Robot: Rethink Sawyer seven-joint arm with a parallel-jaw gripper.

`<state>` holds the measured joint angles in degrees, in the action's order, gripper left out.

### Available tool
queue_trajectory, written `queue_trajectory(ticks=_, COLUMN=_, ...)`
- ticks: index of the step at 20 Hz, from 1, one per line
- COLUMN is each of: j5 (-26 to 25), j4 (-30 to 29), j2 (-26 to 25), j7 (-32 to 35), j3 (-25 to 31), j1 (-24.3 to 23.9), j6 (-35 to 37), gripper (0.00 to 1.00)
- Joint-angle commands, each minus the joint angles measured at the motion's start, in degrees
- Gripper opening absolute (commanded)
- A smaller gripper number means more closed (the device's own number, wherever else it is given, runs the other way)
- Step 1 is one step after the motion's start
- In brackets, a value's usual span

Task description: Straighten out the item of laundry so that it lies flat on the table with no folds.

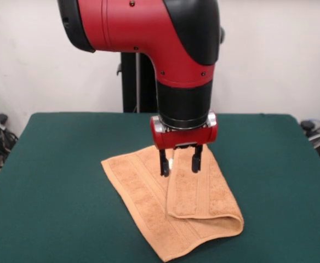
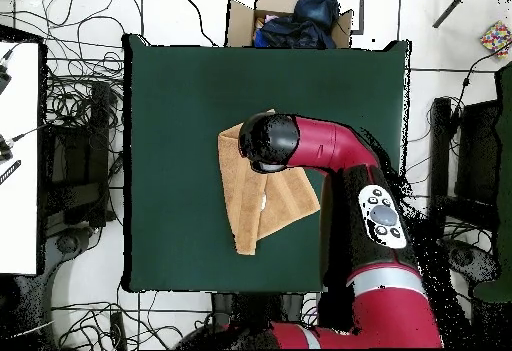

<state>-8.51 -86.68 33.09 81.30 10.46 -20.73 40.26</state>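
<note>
Washcloth, orange-tan terry with woven border bands, lying near the middle of the green table, toward its near edge in the front view. Condition: not flat. The left part lies as a single layer on the felt, with one corner toward the left and another at the near edge. The right part is folded back over it, forming a rounded fold along the right and near-right side and a doubled panel with a visible band. Small white tag showing just between the fingers at the top of the folded panel.

Gripper, red body with two black fingers, pointing straight down over the cloth's near part. Fingers parted, tips well above the terry, not touching it. Nothing held between them.

Overhead view: cloth partly covered by the arm.
</note>
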Motion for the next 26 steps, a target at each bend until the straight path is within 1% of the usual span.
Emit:
queue_trajectory(ticks=1, j5=-3.5, j4=1.6, j2=-2.0, j7=1.4, j3=2.2, j1=1.3, j6=-0.8, gripper=1.0)
queue_trajectory(ticks=3, j5=-4.0, j4=2.1, j2=-3.1, j7=1.4, j3=1.8, j1=1.5, j6=-0.5, gripper=1.0)
queue_trajectory(ticks=6, j5=-4.9, j4=3.5, j2=-5.7, j7=1.9, j3=1.2, j1=2.1, j6=-2.1, gripper=1.0)
queue_trajectory(ticks=11, j5=-5.8, j4=4.3, j2=-7.6, j7=2.2, j3=1.4, j1=1.8, j6=-3.9, gripper=1.0)
queue_trajectory(ticks=16, j5=-6.9, j4=7.3, j2=-11.1, j7=3.8, j3=1.1, j1=2.6, j6=-5.4, gripper=1.0)
queue_trajectory(ticks=19, j5=-7.3, j4=7.9, j2=-11.9, j7=4.2, j3=1.1, j1=2.6, j6=-6.1, gripper=1.0)
queue_trajectory(ticks=22, j5=-7.3, j4=8.7, j2=-12.2, j7=4.3, j3=1.4, j1=2.7, j6=-5.3, gripper=1.0)
queue_trajectory(ticks=26, j5=-6.6, j4=8.4, j2=-11.4, j7=3.8, j3=2.0, j1=2.2, j6=-4.3, gripper=1.0)
